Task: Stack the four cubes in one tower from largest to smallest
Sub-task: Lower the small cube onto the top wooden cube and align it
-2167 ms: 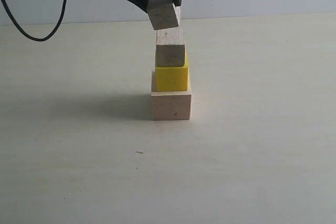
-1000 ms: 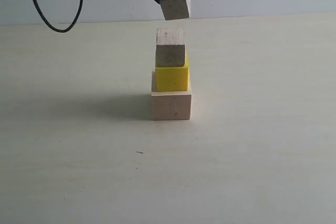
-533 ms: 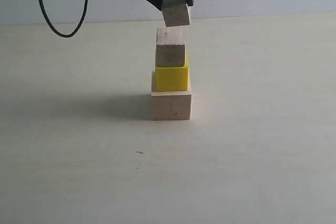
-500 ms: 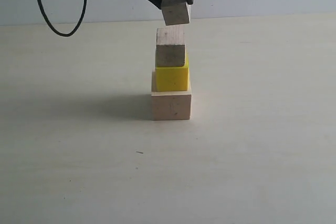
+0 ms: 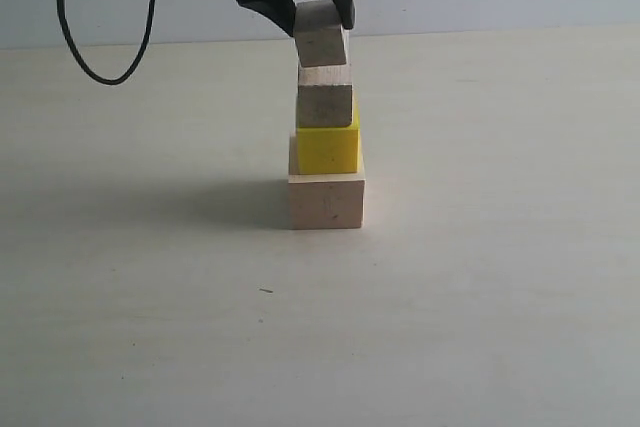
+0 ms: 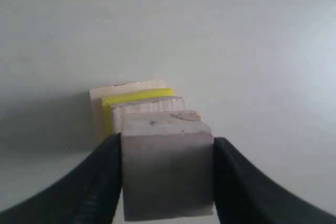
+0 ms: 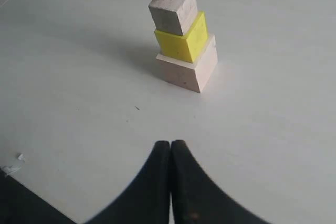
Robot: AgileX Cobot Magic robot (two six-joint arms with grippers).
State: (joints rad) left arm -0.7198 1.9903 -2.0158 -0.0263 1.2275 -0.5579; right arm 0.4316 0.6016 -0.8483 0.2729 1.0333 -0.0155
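The large bare-wood cube (image 5: 326, 201) rests on the table with the yellow cube (image 5: 327, 149) on it and a small wood cube (image 5: 325, 96) on top. My left gripper (image 5: 322, 22) is shut on the smallest wood cube (image 5: 320, 37), tilted, its lower edge at or just above the stack's top cube. In the left wrist view that cube (image 6: 167, 169) fills the space between the black fingers (image 6: 100, 182), with the stack (image 6: 134, 103) behind it. My right gripper (image 7: 170, 145) is shut and empty, high in front of the stack (image 7: 184, 45).
A black cable (image 5: 100, 37) hangs down at the back left, above the pale table (image 5: 480, 277). A pale wall runs behind the table's far edge.
My left gripper carried the smallest cube up and to the right, then brought it down and left, and now it sits right over the stack's top. The stack has not moved.
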